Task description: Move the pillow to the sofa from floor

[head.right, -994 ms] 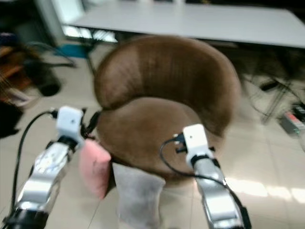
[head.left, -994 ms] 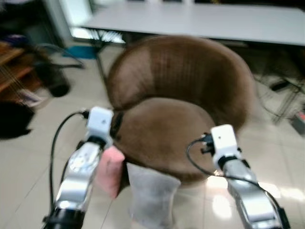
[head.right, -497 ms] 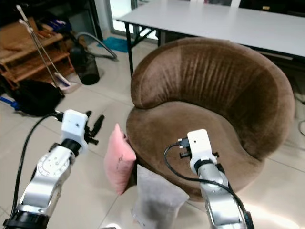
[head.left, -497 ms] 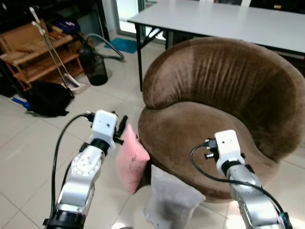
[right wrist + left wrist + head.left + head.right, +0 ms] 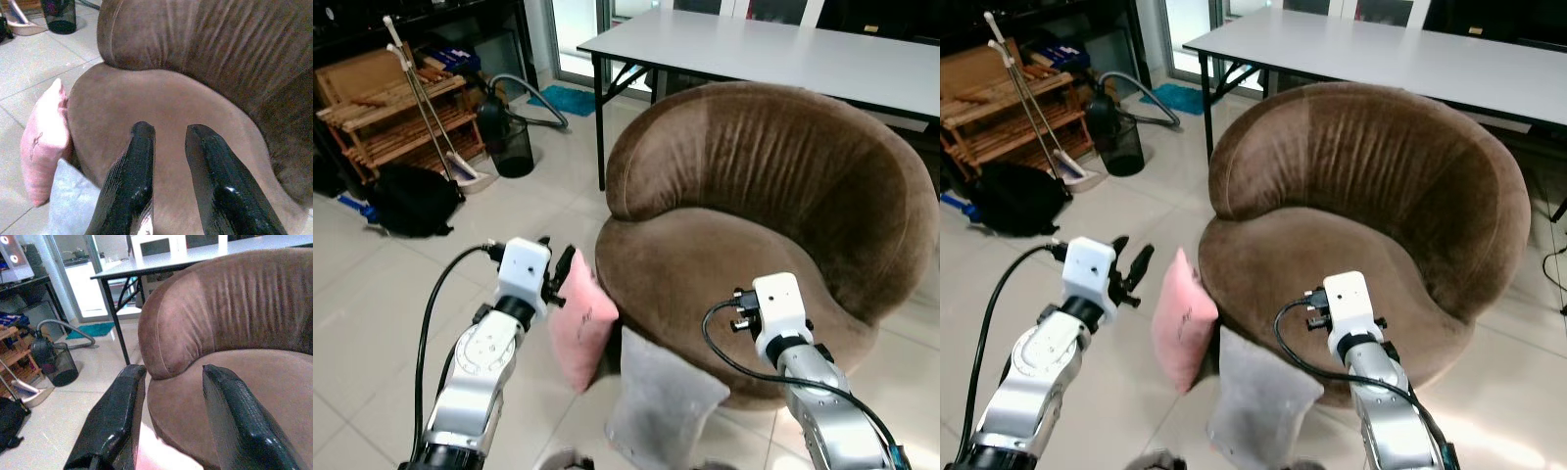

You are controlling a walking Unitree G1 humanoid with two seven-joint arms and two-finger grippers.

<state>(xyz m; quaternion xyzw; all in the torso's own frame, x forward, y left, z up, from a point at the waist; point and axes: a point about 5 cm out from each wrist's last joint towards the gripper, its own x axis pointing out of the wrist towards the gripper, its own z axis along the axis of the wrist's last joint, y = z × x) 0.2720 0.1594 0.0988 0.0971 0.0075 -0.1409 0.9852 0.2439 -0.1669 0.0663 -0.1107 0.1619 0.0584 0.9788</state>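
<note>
Pink pillow (image 5: pixel 580 328) is judged light, soft and easily squashed; nothing fragile, fabric not slippery. A pinch on the top edge or upper corner is expected to bunch the cover and give a firm hold; a grab at mid-body would likely just compress the filling.

Look: small, pink, plump, plain cover with a small dark mark on the face. It is stood on edge on the floor (image 5: pixel 382 294), leaned against the front of the brown sofa (image 5: pixel 754 196) at about 8 o'clock of the seat. A grey pillow (image 5: pixel 661 397) is stood touching it, at about 6 o'clock of the seat, also on the floor.

Left end effector (image 5: pixel 563 274) is held spread, nothing between the fingers, clear of the pink pillow, above it and to its left; in the left wrist view pink fabric (image 5: pixel 161 458) is seen between the finger bases, but there is no contact.

Right end effector (image 5: pixel 168 161) is held over the sofa seat, fingers nearly pressed together, a narrow gap left, nothing gripped.

Neither pillow is yet lifted.
</note>
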